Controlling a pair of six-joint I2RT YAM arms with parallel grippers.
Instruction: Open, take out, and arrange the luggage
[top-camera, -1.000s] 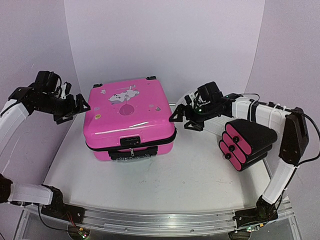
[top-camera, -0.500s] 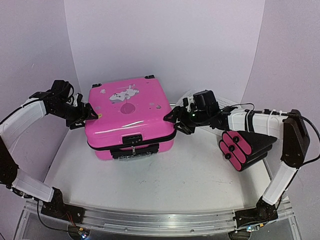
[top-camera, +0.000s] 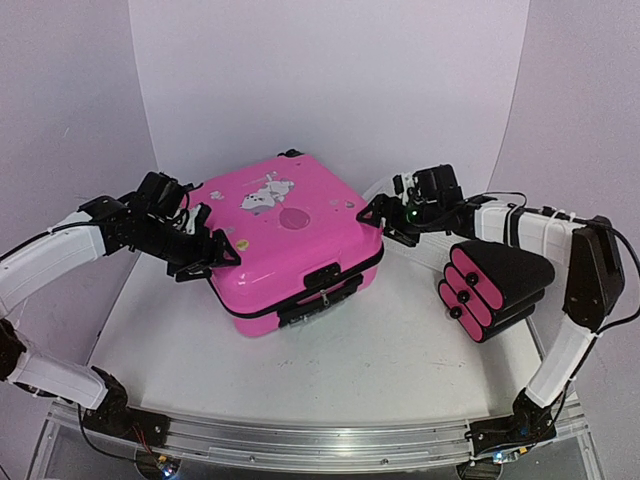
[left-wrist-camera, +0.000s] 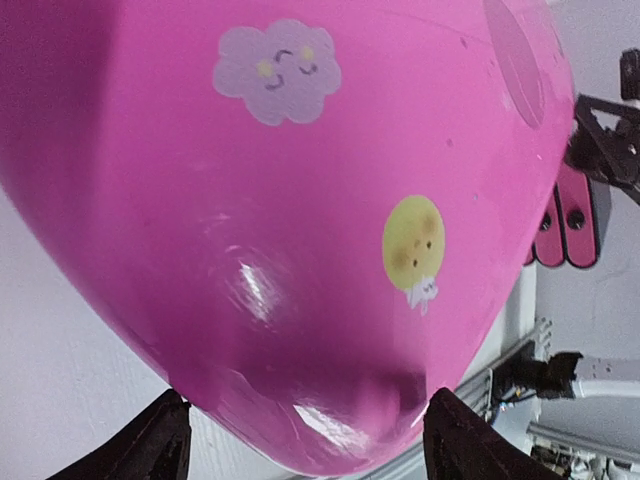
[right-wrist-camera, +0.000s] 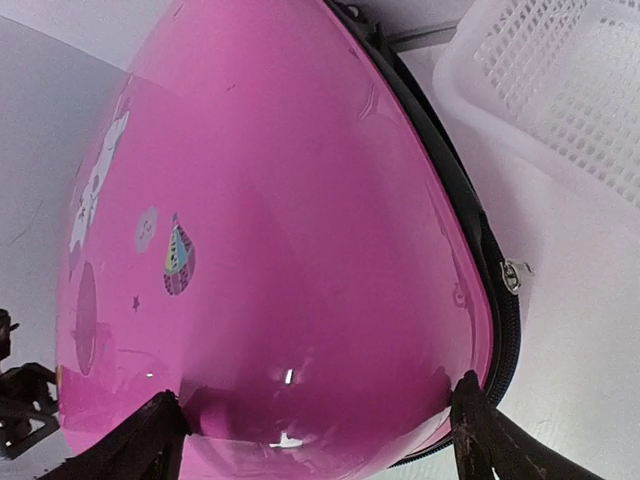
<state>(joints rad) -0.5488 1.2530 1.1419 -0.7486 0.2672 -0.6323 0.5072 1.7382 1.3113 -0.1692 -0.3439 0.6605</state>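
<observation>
The pink luggage (top-camera: 295, 235) lies zipped shut, skewed, near the worktop's (top-camera: 380, 350) rear middle. The left end effector (top-camera: 212, 242) and right end effector (top-camera: 381, 222) straddle opposite corners, jaws wide apart. Opening, unpacking and arranging all seem still to come

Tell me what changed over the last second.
The bright-pink hard-shell suitcase slid right and turned counter-clockwise, its zip front now angled rightward. The left gripper and right gripper moved in to straddle its corners. The stack of black pink-ended cases stayed put.
</observation>
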